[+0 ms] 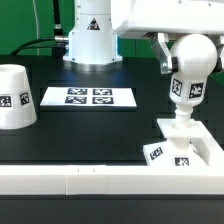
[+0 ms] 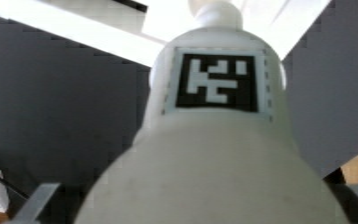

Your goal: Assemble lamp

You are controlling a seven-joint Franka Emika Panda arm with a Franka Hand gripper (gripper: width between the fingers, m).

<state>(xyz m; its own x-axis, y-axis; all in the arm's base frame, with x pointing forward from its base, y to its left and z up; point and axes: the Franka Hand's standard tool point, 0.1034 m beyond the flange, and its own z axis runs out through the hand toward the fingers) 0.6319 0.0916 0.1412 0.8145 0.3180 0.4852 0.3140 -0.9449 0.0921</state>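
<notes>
White bulb (image 2: 202,150) up close, black-and-white tag (image 2: 218,80) on its side — dark table (image 2: 51,90) behind

One tapered shade (image 1: 15,96) counted, one round-headed bulb (image 1: 190,65), one square base (image 1: 190,146), one long white rail (image 1: 100,181), one marker board (image 1: 88,104) with four tags (image 1: 77,93) counted on it, two tags seen on the shade, two on the bulb, two on the base

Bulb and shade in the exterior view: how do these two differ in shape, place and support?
The bulb has a round head on a narrow neck; the shade is a tapered cup, wide end down. The bulb is held by the gripper on the base at the exterior view's right; the shade sits on the table at its left, partly cut off. Both are white, upright and carry black-and-white tags.
</notes>
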